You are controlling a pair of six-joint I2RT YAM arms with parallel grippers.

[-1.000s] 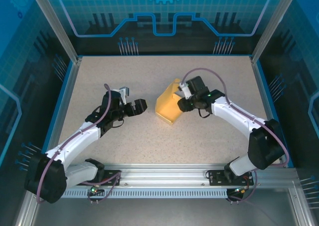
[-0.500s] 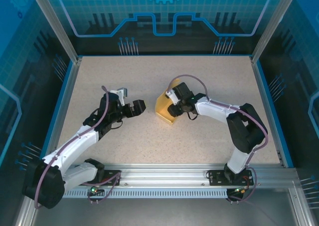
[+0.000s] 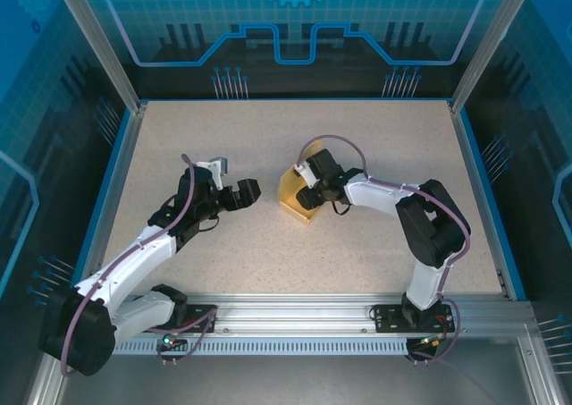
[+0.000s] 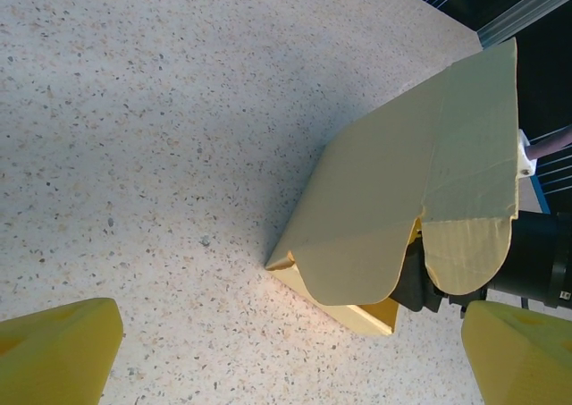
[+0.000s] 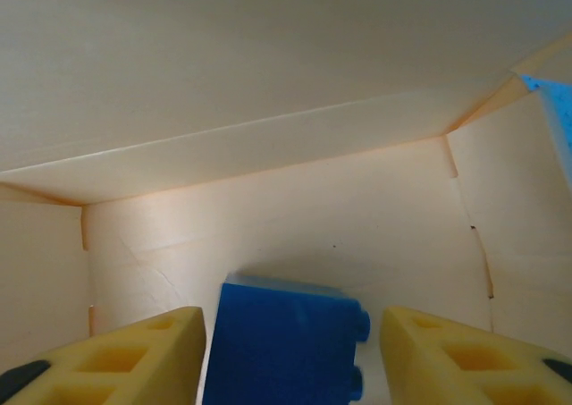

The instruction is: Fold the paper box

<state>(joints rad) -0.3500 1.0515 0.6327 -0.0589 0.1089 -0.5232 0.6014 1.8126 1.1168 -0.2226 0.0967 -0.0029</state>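
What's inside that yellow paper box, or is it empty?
Not empty: a blue block sits inside the paper box, between the right gripper's fingers.

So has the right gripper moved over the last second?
Yes. The right gripper shifted left, away from the table's right rim, into the paper box.

My overhead camera looks down from high over the near edge at the whole table (image 3: 268, 253). My left wrist camera faces right, close to the paper box (image 4: 393, 199). My right wrist camera sits inside that same box, tight against its walls.
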